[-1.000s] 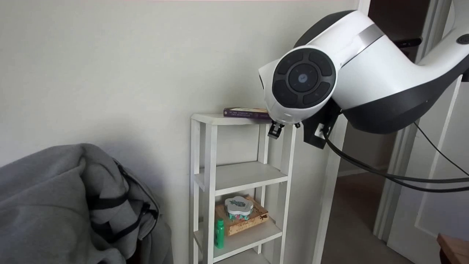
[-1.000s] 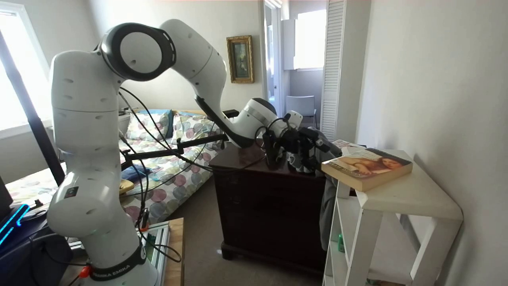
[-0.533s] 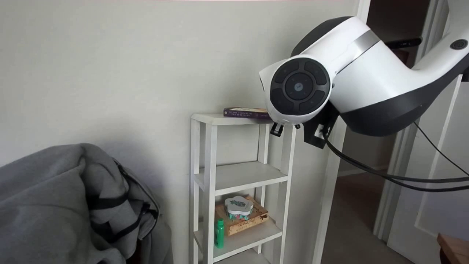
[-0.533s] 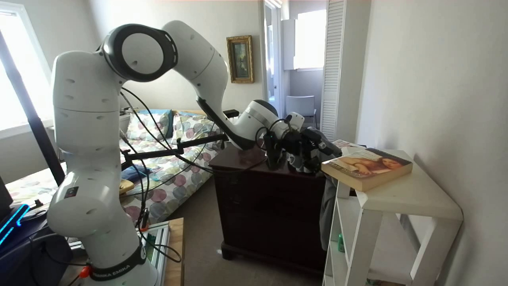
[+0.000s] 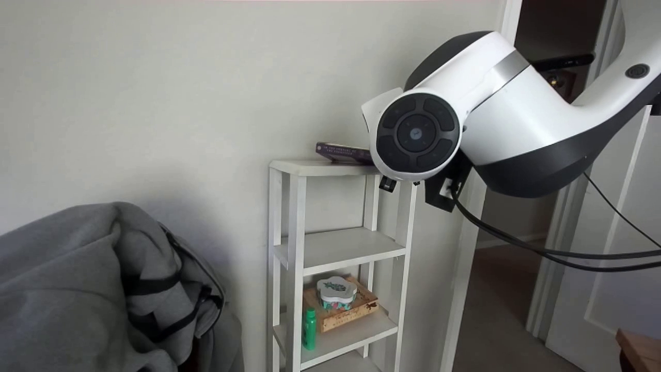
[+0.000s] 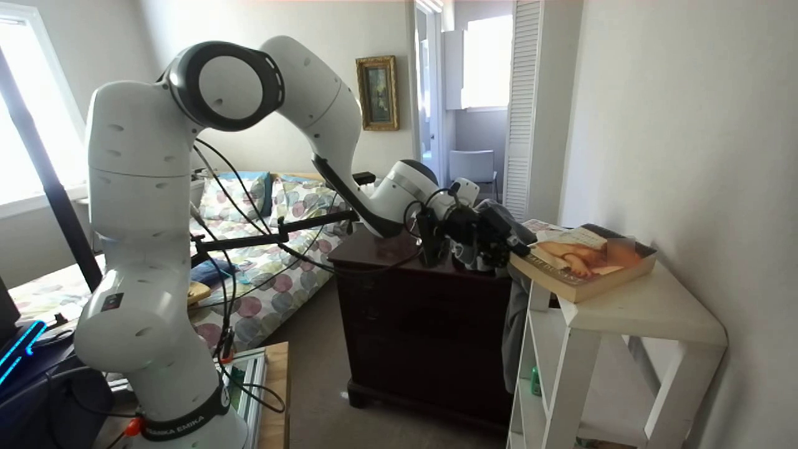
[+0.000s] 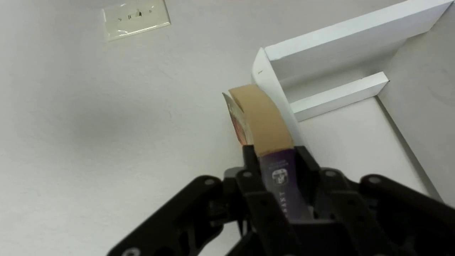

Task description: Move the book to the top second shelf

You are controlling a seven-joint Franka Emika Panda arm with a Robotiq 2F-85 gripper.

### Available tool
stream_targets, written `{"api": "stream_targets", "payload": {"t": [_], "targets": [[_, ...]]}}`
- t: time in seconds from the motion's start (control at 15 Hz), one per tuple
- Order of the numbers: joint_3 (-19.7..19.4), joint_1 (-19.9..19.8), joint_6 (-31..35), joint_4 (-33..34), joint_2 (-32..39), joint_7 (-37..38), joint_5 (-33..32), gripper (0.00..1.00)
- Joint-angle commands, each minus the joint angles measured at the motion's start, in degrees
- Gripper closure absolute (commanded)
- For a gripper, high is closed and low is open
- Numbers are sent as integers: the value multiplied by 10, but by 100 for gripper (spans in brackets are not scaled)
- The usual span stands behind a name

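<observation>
The book [image 5: 342, 153] has a purple spine and tan page edges; its picture cover faces up in an exterior view [image 6: 583, 259]. It sits tilted at the unit's topmost board, one end raised off the surface. In the wrist view my gripper [image 7: 275, 154] is shut on the book [image 7: 268, 119], a black finger against each cover and the spine between them. An exterior view also has the gripper [image 6: 519, 247] at the book's near edge. Below, the top second shelf [image 5: 351, 248] is a bare white board. The robot's wrist hides part of the book and most of the gripper in an exterior view.
The white unit's topmost board [image 6: 667, 312] lies under the book, with corner posts below. A lower tier holds a green bottle [image 5: 309, 329], a wooden box [image 5: 348, 319] and a flower-shaped tin [image 5: 336, 290]. A wall stands behind; a dark dresser [image 6: 424, 324] is beside the unit.
The jaws have come together on the book. The wrist has sunk slightly, and the book has tipped from flat to tilted, its far end lifting.
</observation>
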Motion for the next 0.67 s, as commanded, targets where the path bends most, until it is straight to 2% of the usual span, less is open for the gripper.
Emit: {"api": "stream_targets", "payload": {"t": [0.0,0.33,0.6], "targets": [[-4,8,-15,13,12,11,-21,92],[6,23,-47,1,-13,-15,-5,90],[31,49,-78,-20,-44,-30,2,91]]}}
